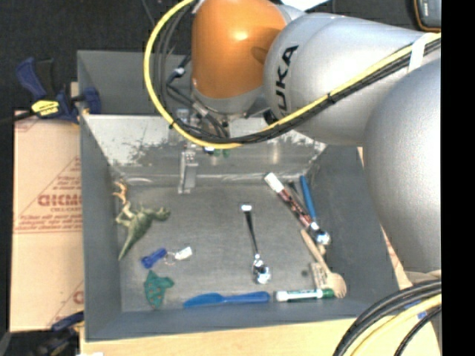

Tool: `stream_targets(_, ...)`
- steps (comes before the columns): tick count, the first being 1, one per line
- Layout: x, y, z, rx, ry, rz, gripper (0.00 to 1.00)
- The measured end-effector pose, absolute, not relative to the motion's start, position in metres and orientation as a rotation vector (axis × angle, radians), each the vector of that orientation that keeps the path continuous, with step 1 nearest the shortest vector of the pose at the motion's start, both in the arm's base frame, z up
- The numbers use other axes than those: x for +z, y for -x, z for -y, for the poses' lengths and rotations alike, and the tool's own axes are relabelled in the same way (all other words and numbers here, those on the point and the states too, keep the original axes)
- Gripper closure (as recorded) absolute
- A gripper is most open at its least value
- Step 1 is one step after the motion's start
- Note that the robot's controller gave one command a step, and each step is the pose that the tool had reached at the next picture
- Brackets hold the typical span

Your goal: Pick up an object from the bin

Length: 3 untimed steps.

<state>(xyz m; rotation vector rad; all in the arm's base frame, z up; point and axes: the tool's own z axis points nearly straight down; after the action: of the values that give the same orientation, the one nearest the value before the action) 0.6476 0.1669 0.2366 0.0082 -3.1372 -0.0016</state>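
In the camera view, the gripper (187, 190) is seen hanging below the arm's orange wrist cover (230, 43), low at the back of the grey metal bin (100, 221), close to the rear wall and above bare floor. Whether it is open or closed cannot be told, and nothing is seen held in it. No thing lies directly beneath it. Nearest to it, toward the front and to the view's left, a green plastic dinosaur (141, 221) is found lying on its side, with a small tan figure (120, 193) just beside its head. Farther forward from the gripper, a small blue piece (154, 257) and a small clear piece (180, 254) are set side by side, and a dark green lump-shaped toy (156, 288) lies near the front wall. To the view's right of the gripper, a thin black-handled tool with a silver end (254, 243) is laid out on the floor, well apart from it. Beyond that tool, a red-and-white patterned pen (286, 195), a blue pen (308, 199) and a wooden spoon (323, 262) are heaped along the right wall. Along the front wall, a long blue handle (226, 299) and a white marker with a green cap (304, 296) are laid end to end.
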Motion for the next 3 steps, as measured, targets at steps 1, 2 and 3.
stream_targets(1,0.242,-0.649,-0.166,-0.004,-0.001,3.146,0.0)
stream_targets(2,0.098,-0.631,-0.193,-0.002,-0.386,3.126,0.0)
stream_targets(3,0.163,-0.632,-0.196,-0.001,-0.791,3.062,0.0)
